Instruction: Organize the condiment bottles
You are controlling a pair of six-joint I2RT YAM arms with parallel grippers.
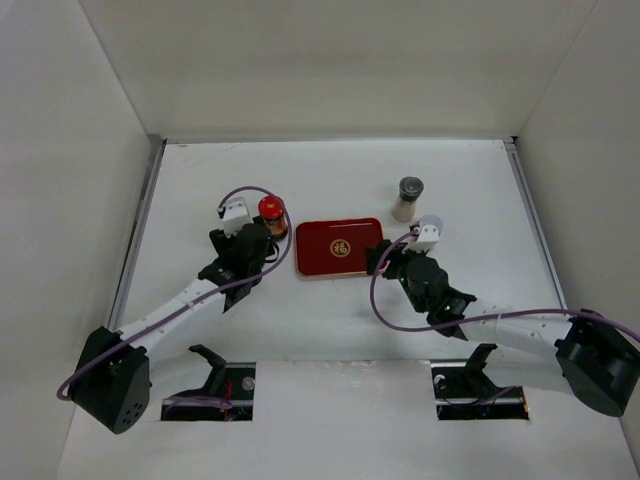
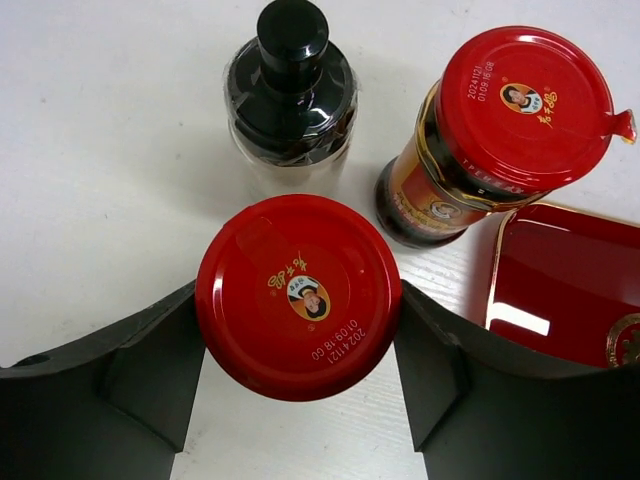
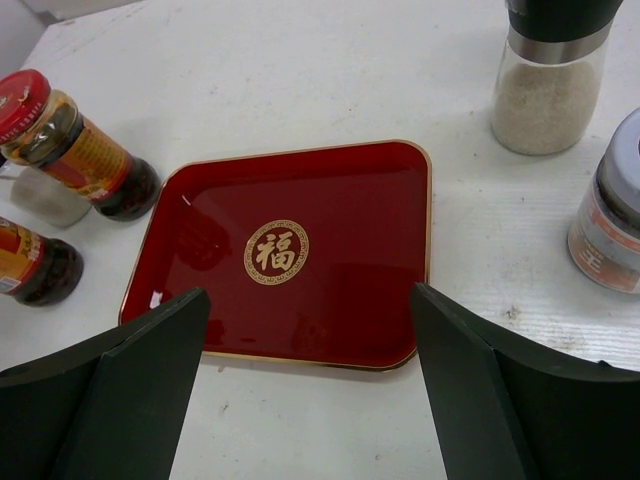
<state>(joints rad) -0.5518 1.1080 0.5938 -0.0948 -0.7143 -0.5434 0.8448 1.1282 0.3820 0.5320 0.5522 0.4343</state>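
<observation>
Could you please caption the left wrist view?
Left fingers clasp a red-capped bottle; second red-capped bottle, black-capped bottle and tray beyond.

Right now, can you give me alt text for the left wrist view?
The left gripper has its jaws against both sides of a red-capped jar, seen from above. Beyond it stand a black-capped bottle and a second red-capped jar, beside the corner of the red tray.

We see a red-capped jar [image 2: 298,297] of dark sauce upright in the left gripper [image 2: 297,290], with a second red-capped jar [image 2: 500,130] and a small black-capped bottle [image 2: 290,90] just beside it. Across the tray [image 3: 350,300] stand a grey-capped grinder [image 3: 550,85] of white grains and a short pale-capped jar [image 3: 612,215].
</observation>
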